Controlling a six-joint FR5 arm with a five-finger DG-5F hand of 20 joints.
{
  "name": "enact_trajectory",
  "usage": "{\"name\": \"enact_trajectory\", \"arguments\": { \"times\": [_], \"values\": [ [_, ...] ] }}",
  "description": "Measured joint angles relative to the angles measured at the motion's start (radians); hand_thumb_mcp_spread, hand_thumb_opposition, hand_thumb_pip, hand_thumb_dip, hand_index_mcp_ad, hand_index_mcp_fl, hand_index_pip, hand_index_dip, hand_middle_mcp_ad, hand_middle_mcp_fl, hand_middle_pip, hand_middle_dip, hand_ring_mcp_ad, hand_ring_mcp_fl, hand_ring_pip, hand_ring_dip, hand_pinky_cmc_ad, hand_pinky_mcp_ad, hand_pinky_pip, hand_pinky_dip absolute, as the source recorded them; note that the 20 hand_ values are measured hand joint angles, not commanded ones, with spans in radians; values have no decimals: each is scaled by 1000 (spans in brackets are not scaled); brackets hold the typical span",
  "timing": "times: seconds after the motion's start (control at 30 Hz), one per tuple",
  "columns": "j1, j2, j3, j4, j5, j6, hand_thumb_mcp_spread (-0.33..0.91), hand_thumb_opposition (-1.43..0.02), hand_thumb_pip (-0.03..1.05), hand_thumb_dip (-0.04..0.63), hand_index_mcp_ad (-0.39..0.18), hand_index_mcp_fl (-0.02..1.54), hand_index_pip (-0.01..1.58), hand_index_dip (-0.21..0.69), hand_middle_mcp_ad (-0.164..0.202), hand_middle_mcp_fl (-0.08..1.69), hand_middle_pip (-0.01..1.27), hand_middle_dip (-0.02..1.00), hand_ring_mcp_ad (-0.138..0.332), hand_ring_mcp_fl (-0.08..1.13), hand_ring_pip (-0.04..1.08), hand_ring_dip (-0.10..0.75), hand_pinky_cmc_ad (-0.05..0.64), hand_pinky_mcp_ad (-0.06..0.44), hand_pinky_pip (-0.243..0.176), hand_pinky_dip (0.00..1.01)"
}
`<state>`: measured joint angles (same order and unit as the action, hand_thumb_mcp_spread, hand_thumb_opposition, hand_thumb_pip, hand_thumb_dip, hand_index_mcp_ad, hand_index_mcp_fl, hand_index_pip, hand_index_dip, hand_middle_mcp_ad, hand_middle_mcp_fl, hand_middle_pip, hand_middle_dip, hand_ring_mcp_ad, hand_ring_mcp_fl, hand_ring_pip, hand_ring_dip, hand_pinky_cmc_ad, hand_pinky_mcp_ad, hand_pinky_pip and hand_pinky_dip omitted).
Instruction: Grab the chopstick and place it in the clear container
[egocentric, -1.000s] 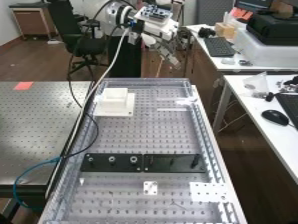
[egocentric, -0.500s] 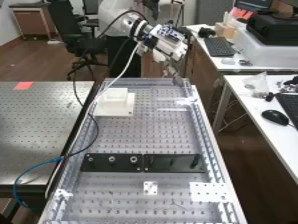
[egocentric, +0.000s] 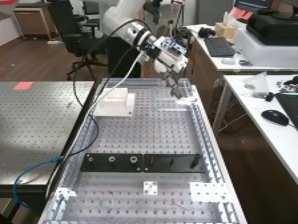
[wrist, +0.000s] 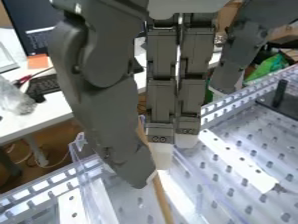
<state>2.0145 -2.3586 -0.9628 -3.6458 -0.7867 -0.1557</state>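
One robot hand (egocentric: 175, 85) pinches a chopstick (wrist: 160, 197) above the perforated bench (egocentric: 151, 137), dark chair (egocentric: 61, 26) beyond.

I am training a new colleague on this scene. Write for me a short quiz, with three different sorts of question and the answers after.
1. Multiple choice: What does the dark grey robot hand do with the thin wooden chopstick?
a) pushes it along the bench
b) pinches it between thumb and fingers
c) hovers above it without contact

2. True or false: In the high view, the orange-red paper note lies on the perforated metal table left of the clear-walled bench.

3. Fill in the missing number: ___ black rectangular plates lie end to end across the bench.

Key: 1 b; 2 true; 3 two.
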Motion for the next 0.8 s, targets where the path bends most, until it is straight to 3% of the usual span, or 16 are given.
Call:
{"name": "enact_trajectory", "arguments": {
  "times": [0.53, 0.8],
  "values": [
    [-17, -52, 24, -10, -4, 28, 686, -1127, 499, 269, -178, 1161, 750, 122, 63, 1265, 422, 627, 35, 958, 94, 469, 476, 298, 113, 293],
    [-22, -81, 69, -57, -29, 29, 677, -1127, 501, 269, -182, 1161, 750, 122, 66, 1258, 433, 630, 54, 958, 96, 471, 480, 295, 113, 293]
  ]
}}
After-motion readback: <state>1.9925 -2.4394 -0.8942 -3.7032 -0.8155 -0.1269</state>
